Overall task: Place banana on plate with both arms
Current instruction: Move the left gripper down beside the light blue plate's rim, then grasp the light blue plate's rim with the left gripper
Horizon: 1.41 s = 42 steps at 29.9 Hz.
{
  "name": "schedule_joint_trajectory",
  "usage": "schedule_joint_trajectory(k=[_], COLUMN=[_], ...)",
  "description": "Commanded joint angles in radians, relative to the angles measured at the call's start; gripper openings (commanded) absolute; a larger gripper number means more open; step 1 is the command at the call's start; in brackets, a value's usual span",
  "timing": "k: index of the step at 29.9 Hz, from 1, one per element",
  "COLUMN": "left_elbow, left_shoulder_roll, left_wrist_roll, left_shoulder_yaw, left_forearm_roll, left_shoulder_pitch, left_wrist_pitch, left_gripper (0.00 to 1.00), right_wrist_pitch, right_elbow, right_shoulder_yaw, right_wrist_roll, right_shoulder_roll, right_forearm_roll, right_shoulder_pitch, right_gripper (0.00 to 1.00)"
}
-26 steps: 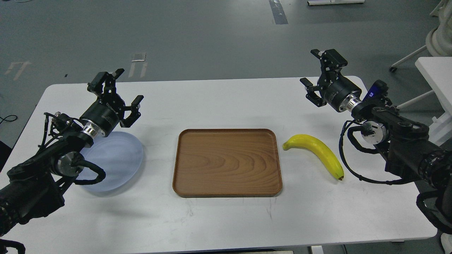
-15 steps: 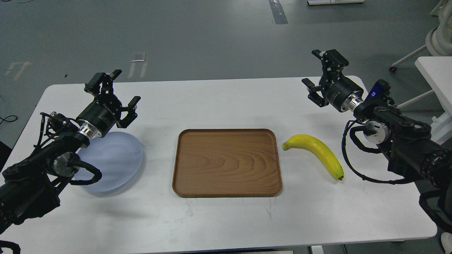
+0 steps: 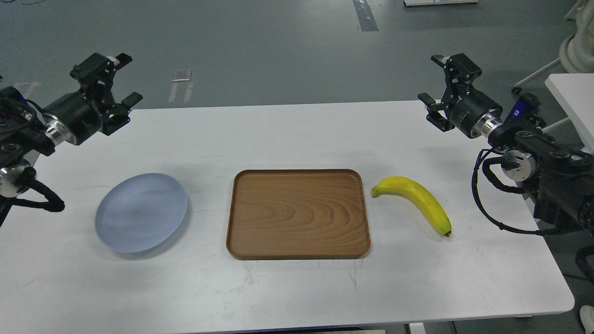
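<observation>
The yellow banana point(image 3: 415, 201) lies on the white table point(image 3: 297, 287) just right of the wooden tray, its dark tip toward me. The pale blue plate point(image 3: 141, 212) sits empty on the table's left side. My left gripper point(image 3: 121, 79) is open and empty, raised over the table's far left corner, well behind the plate. My right gripper point(image 3: 434, 79) is open and empty, raised over the far right corner, well behind the banana.
A rectangular brown wooden tray point(image 3: 298, 213) lies empty in the middle between plate and banana. A white table point(image 3: 573, 99) and chair legs stand off to the right on the grey floor.
</observation>
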Motion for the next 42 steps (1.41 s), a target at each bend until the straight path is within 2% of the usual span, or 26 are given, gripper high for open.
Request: schedule_joint_trajectory(k=[1,5,10,11,14,15,19,29,38,40,41,42], left_elbow=[-0.184,-0.289,-0.281,-0.274,-0.202,-0.201,-0.073,-0.014,0.033,0.033,0.033,0.033], left_shoulder_roll=[0.116,0.184,0.226,0.24,0.243,0.243,0.215,0.163,0.133,0.128,0.128,0.128], left_wrist_roll=[0.0,0.0,0.0,0.0,0.0,0.0,0.0,0.0,0.0,0.0,0.0,0.0], left_shoulder_yaw=[0.001,0.006,0.061,0.087,0.182,0.182,0.257,0.273,0.277,0.277,0.277,0.277], left_forearm_roll=[0.299,0.597,0.87,0.924,0.952,0.952,0.946,0.889,0.861,0.858,0.858,0.858], left_shoulder_pitch=[0.005,0.035,0.069,0.071,0.087,0.087,0.098,0.147,0.169,0.169,0.169,0.169], left_wrist_pitch=[0.0,0.0,0.0,0.025,0.103,0.104,0.173,0.183,0.183,0.183,0.183,0.183], left_gripper=[1.0,1.0,1.0,1.0,1.0,1.0,1.0,0.96,0.8,0.62,0.62,0.53], right_wrist_pitch=[0.0,0.0,0.0,0.0,0.0,0.0,0.0,0.0,0.0,0.0,0.0,0.0], right_elbow=[0.0,0.0,0.0,0.001,0.001,0.001,0.024,0.029,0.029,0.029,0.029,0.029], right_shoulder_yaw=[-0.002,-0.004,-0.004,-0.004,-0.004,-0.004,-0.004,-0.004,-0.002,-0.002,-0.002,-0.002], right_wrist_roll=[0.0,0.0,0.0,0.0,0.0,0.0,0.0,0.0,0.0,0.0,0.0,0.0], right_shoulder_roll=[0.005,0.007,0.008,0.008,0.01,0.01,0.01,0.01,0.01,0.01,0.01,0.01], right_forearm_roll=[0.0,-0.002,-0.002,-0.002,-0.002,-0.002,-0.002,-0.002,-0.002,-0.002,-0.002,-0.002], right_shoulder_pitch=[-0.007,-0.013,-0.016,-0.016,-0.016,-0.016,-0.013,-0.013,-0.016,-0.016,-0.016,-0.016], right_gripper=[1.0,1.0,1.0,1.0,1.0,1.0,1.0,1.0,1.0,1.0,1.0,1.0])
